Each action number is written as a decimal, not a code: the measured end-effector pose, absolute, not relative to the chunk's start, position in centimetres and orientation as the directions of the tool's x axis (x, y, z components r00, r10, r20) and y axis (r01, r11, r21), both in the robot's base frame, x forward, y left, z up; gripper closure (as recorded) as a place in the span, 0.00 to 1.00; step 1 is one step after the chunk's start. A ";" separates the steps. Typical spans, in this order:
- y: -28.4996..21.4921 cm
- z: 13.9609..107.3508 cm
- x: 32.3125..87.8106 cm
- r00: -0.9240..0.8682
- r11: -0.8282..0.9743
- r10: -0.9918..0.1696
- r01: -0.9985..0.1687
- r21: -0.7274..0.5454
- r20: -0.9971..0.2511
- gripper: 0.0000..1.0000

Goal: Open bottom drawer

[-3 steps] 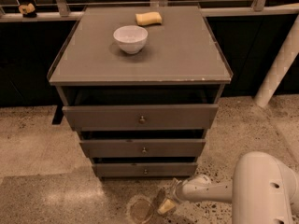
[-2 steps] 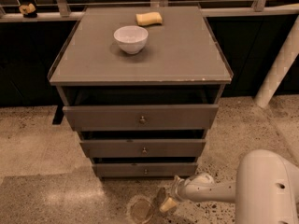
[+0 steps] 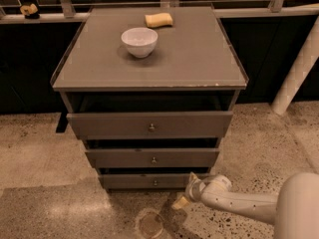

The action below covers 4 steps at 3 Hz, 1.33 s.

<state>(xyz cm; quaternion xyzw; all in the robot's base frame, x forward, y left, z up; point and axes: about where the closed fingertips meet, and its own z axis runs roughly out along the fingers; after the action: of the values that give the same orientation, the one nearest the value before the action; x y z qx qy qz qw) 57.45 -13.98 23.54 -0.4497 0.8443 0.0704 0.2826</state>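
— Grey-brown wood, is it, that bottom drawer (image 3: 149, 181)? Where does it sit?

— Yes, a flat matte front, lowest of three in the cabinet and just above the speckled stone floor (image 3: 45, 158). Its long axis runs left to right and its face is turned toward the camera. A tiny round brass knob (image 3: 155, 183) sits at its centre, and a dark gap shows above it.

— And the gripper?

— The gripper (image 3: 185, 197) is low by the floor, just beside the drawer's right end, on a smooth white arm (image 3: 239, 203) that comes in from the lower right. It has a yellowish tip. It is spread wide open, but I cannot tell whether it touches the front.

— What else is there?

— The mid-sized drawer front (image 3: 119, 158) and the tallest drawer front (image 3: 109, 125) are above it. On the flat grey cabinet top (image 3: 199, 59) stand a round white bowl (image 3: 139, 42) and, behind it, a yellow sponge (image 3: 159, 20).
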 end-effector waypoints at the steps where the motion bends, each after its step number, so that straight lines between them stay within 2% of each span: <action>1: -10.3 19.0 62.1 -0.412 0.603 -0.714 -0.773 -0.198 -0.565 0.00; 4: -9.3 15.9 64.2 -0.459 0.630 -0.718 -0.748 -0.208 -0.523 0.00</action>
<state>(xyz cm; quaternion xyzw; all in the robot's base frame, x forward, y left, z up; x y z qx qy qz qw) 64.23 -9.34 15.90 -0.4294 0.8538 0.0256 0.2933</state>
